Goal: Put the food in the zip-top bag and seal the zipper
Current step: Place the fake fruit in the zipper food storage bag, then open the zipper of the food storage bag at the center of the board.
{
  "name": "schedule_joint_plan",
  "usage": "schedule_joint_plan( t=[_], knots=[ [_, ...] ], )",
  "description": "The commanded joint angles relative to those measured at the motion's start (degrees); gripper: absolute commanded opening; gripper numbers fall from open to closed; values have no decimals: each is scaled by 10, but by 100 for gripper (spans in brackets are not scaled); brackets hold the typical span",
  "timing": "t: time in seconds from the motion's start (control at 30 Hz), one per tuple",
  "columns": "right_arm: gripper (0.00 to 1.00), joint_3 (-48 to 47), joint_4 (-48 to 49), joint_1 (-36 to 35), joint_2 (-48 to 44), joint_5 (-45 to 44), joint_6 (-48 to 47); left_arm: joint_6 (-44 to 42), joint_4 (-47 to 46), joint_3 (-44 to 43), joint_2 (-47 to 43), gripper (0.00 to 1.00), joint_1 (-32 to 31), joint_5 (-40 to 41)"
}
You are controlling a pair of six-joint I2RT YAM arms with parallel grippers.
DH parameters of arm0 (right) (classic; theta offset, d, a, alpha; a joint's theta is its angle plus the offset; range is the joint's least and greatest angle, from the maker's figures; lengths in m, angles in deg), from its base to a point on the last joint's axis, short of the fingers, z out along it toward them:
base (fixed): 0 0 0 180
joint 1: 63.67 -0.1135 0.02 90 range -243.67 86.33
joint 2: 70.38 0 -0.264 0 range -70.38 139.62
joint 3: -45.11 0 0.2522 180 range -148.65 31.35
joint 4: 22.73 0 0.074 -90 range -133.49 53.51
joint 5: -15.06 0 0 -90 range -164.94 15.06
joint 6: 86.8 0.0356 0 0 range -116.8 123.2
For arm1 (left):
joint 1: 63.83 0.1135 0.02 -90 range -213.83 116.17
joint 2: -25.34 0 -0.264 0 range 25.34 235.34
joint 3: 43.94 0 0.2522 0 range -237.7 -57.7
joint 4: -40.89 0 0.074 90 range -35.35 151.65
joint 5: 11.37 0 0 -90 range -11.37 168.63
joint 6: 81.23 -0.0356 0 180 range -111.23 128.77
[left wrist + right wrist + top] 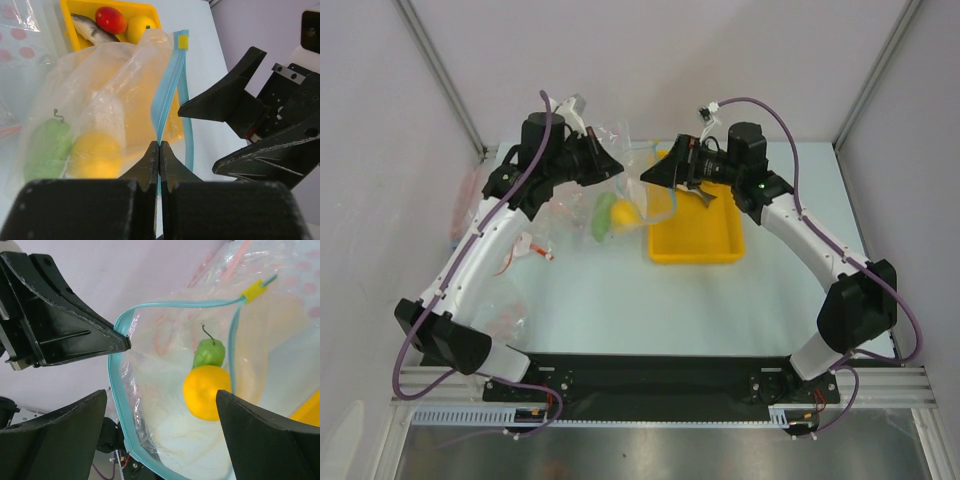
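place: robotics lab test cell | rig: 2 white-and-black robot arms, left arm (485,235) and right arm (810,235), bolted to a black base plate (660,372) on an aluminium rail (910,378) | enclosure: plain pale wall panels (650,60) between metal posts (440,75) | wiring: exposed purple cables (790,130) | props: toy fish (90,31) in a yellow tray (695,245) on a pale tabletop (650,300)

top: overhead, looking down from near edge, far | 2 wrists: close — facing each other; share zip-top bag (100,85)

In bag (125,100): fruit (95,152), vegetable (47,147) left of it; tray (695,242) right of bag, holding fish (92,31).
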Motion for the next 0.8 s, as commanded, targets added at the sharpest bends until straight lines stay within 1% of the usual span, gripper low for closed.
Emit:
schedule_joint_plan(
  t=[0.0,0.03,0.07,0.1,0.13,0.17,0.27,0.43,0.5,0.57,0.6,0.63,0.67,0.7,0.73,0.77],
  knots=[
    [96,-40,-54,0,-48,-55,-40,17,-21,2,-26,0,4,1],
    [93,-47,-93,1,-49,-69,-47,17,-21,4,-27,0,4,3],
    [86,-56,-116,2,-49,-106,-54,16,-20,7,-28,0,4,9],
    [83,-75,-143,3,-45,-123,-61,17,-20,9,-28,0,4,11],
    [80,-84,-187,4,-41,-134,-81,16,-21,10,-31,0,4,15],
    [78,-91,-207,4,-38,-151,-89,14,-21,12,-32,0,4,21],
    [79,-93,-234,1,-30,-135,-110,7,-20,12,-35,0,4,28],
    [82,-82,-262,-19,-16,-152,-126,1,-22,3,-31,0,4,32],
    [82,-99,-281,-24,2,-174,-134,2,-22,0,-34,0,4,34],
    [83,-141,-321,-35,40,-205,-142,4,-24,2,-35,0,4,35],
    [81,-161,-339,-38,53,-211,-152,4,-25,4,-37,0,4,36],
    [77,-181,-370,-43,68,-220,-159,5,-25,7,-38,1,4,36],
    [60,-225,-391,-49,92,-254,-166,5,-24,14,-38,0,4,38],
    [46,-244,-427,-52,104,-273,-180,3,-24,17,-41,0,4,41],
    [35,-263,-443,-64,113,-295,-191,-1,-17,21,-42,0,4,53],
    [24,-283,-458,-70,132,-340,-200,-2,-10,26,-42,0,5,61]
  ],
)
